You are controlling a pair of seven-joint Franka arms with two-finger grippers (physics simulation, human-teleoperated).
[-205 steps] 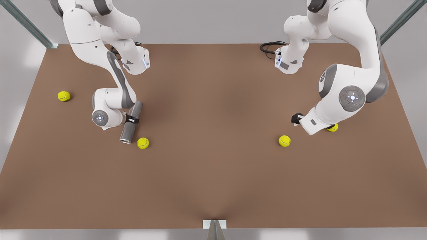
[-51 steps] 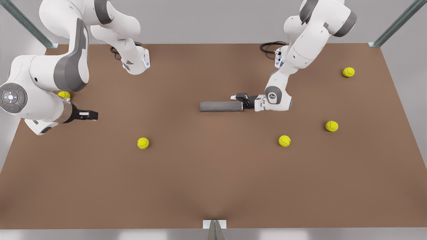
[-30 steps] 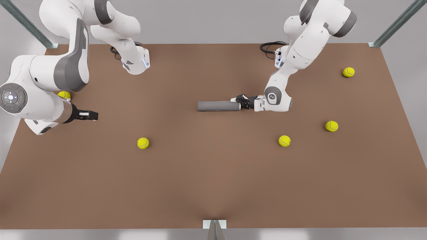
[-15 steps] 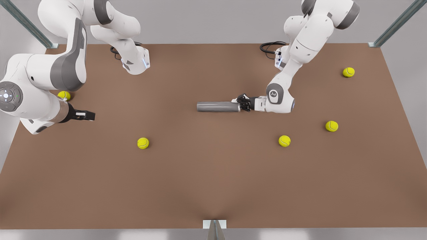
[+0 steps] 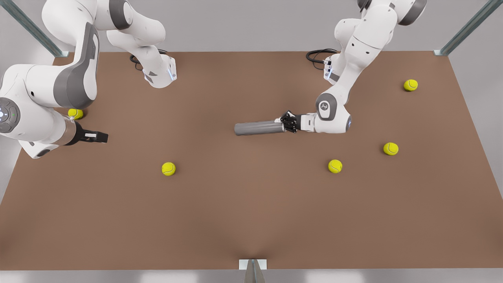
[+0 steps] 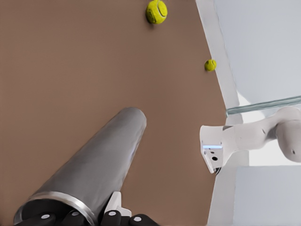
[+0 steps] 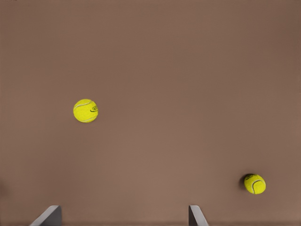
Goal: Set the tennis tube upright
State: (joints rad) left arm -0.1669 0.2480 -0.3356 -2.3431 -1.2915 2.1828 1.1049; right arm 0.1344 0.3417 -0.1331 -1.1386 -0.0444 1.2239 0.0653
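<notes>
Lying almost flat near the middle of the brown table (image 5: 251, 220), the tennis tube (image 5: 258, 127) is pinched at its silvery-rimmed end by the left gripper (image 5: 288, 122), on the front view's right. The right gripper (image 5: 103, 137) waits well apart, over the table's edge on the front view's left, with its fingers (image 7: 196, 215) spread wide. Five yellow balls sit around; one ball (image 5: 168, 168) is between the two grippers.

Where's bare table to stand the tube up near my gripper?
Barest: the table nearside of the tennis tube, between the near-left ball and near-right ball. Also bare beyond the tube, between the arm bases. Tighter past the left gripper, where another ball lies. The right gripper waits open.
</notes>
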